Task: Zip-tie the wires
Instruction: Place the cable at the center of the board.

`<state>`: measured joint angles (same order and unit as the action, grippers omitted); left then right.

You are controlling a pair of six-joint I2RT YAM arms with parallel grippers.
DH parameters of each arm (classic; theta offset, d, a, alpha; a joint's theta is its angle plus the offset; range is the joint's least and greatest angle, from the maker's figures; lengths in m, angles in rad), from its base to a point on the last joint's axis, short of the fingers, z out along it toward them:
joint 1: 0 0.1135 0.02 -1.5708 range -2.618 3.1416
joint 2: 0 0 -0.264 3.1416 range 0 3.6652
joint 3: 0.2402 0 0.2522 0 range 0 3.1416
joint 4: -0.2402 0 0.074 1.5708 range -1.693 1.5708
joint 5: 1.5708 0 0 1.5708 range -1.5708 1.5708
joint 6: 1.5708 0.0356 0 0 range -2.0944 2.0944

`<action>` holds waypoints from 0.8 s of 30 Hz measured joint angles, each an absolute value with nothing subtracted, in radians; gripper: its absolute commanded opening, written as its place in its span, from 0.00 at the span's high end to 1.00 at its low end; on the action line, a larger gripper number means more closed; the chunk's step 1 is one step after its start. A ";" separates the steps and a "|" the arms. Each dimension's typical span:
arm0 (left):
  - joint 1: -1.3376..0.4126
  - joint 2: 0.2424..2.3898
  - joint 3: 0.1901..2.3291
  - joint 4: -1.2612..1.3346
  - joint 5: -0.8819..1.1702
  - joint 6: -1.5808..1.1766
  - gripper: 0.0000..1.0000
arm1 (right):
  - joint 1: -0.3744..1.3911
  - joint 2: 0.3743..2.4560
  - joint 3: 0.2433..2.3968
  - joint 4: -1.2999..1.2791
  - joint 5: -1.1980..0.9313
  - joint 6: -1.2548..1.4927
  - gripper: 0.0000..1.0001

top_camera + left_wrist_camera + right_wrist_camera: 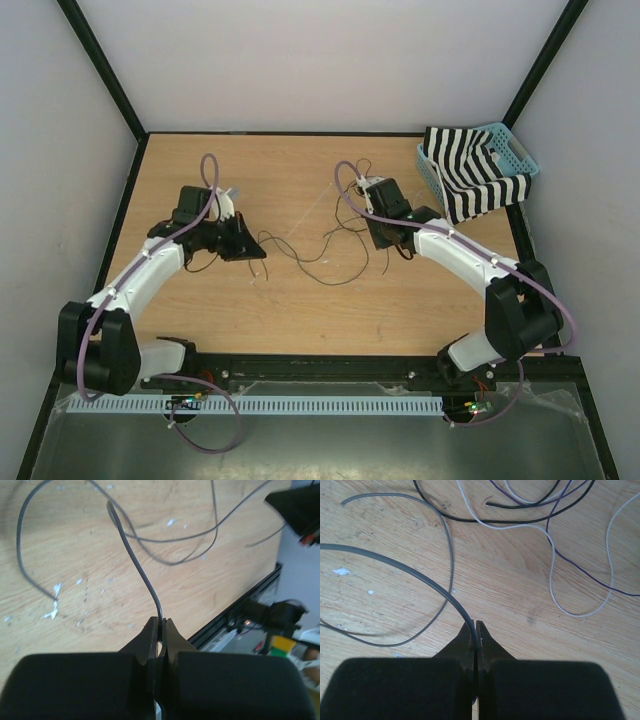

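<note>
The left gripper [160, 624] is pinched shut on one grey strand of the wires [137, 560], which rises from its tips and curls over the flecked wooden table [300, 320]. The rest sprawl in loose loops between the two arms. The right gripper [475, 627] likewise pinches a grey strand, with black, white and purple ones crossing ahead of it. A blue basket [527, 160] holding a striped cloth [470, 185] sits well apart in the far right corner.

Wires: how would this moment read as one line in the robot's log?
step: gripping wires | left jaws: shut on grey wire | right jaws: shut on grey wire | zip tie: not made out
</note>
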<state>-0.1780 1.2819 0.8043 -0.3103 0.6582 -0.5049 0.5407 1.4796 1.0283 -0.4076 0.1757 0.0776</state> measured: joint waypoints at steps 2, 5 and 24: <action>-0.179 1.258 0.824 -0.397 0.646 -0.427 1.00 | 0.540 1.483 1.028 -0.410 0.192 0.073 1.00; -0.194 1.259 0.873 -0.523 0.610 -0.323 1.00 | 0.536 1.500 1.028 -0.415 0.222 0.067 1.00; -0.412 1.467 1.016 -0.821 0.124 -0.165 1.00 | 0.521 1.633 1.028 -0.441 0.278 0.062 1.00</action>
